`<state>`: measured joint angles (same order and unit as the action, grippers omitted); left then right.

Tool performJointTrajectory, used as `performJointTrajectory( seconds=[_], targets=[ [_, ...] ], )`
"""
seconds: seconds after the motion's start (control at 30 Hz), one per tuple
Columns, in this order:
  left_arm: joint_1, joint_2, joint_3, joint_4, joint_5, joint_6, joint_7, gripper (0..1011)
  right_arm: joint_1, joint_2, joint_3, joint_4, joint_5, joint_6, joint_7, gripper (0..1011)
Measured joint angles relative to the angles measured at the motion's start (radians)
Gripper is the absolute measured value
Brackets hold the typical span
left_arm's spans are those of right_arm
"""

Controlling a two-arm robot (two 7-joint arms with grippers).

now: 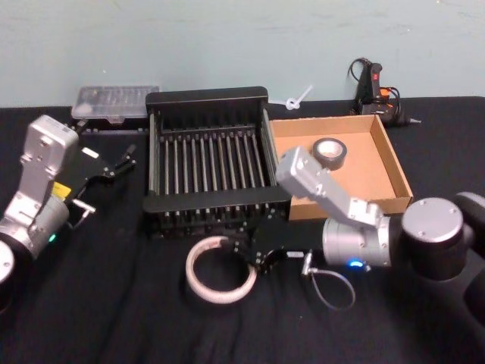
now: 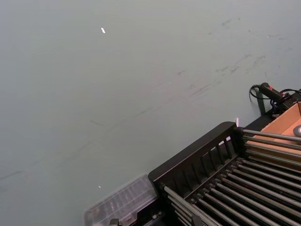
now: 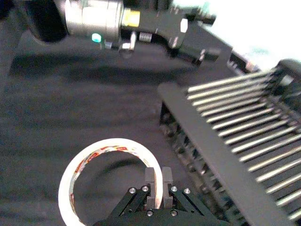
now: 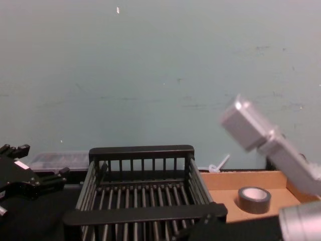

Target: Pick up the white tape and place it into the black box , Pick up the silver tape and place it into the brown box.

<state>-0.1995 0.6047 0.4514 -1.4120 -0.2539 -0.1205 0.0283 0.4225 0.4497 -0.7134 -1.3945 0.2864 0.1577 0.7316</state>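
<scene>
My right gripper [image 3: 159, 184] has its two fingers drawn almost together across the band of the white tape [image 3: 82, 165], one inside the ring and one outside, on the ring's side nearest the black box [image 1: 206, 152]; I judge it pinched and already lifted, since the ring is held above the black cloth just in front of the black box's near wall. The ring has no long axis, so the rest turns only on that rim grip holding, then carrying up and over that near wall. Red print runs round the inner core, too small for me to read. The silver tape [image 1: 330, 152] already lies inside the brown box [image 1: 394, 178], on the black box's right. My left gripper [image 1: 121, 161] hangs left of the black box, jaws wide open, holding nothing
</scene>
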Motion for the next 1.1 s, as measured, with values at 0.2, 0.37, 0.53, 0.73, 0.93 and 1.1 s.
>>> performJointTrajectory(
  seconds=[0.2, 0.37, 0.53, 0.73, 0.93, 1.1],
  targets=[
    [0.000, 0.000, 0.000, 0.000, 0.000, 0.000, 0.000, 1001, -0.006, 0.033, 0.037, -0.051, 0.051, -0.021, -0.001, 97],
    [0.000, 0.000, 0.000, 0.000, 0.000, 0.000, 0.000, 1001, -0.006, 0.050, 0.063, -0.078, 0.083, -0.033, -0.013, 97],
    [0.000, 0.000, 0.000, 0.000, 0.000, 0.000, 0.000, 1001, 0.002, 0.057, 0.089, -0.092, 0.112, -0.047, -0.036, 97],
    [0.000, 0.000, 0.000, 0.000, 0.000, 0.000, 0.000, 1001, 0.019, 0.046, 0.112, -0.087, 0.136, -0.050, -0.072, 97],
    [0.000, 0.000, 0.000, 0.000, 0.000, 0.000, 0.000, 1001, 0.039, 0.023, 0.129, -0.063, 0.144, -0.041, -0.114, 97],
    [0.000, 0.000, 0.000, 0.000, 0.000, 0.000, 0.000, 1001, 0.064, -0.014, 0.144, -0.022, 0.146, -0.030, -0.163, 97]
  ],
)
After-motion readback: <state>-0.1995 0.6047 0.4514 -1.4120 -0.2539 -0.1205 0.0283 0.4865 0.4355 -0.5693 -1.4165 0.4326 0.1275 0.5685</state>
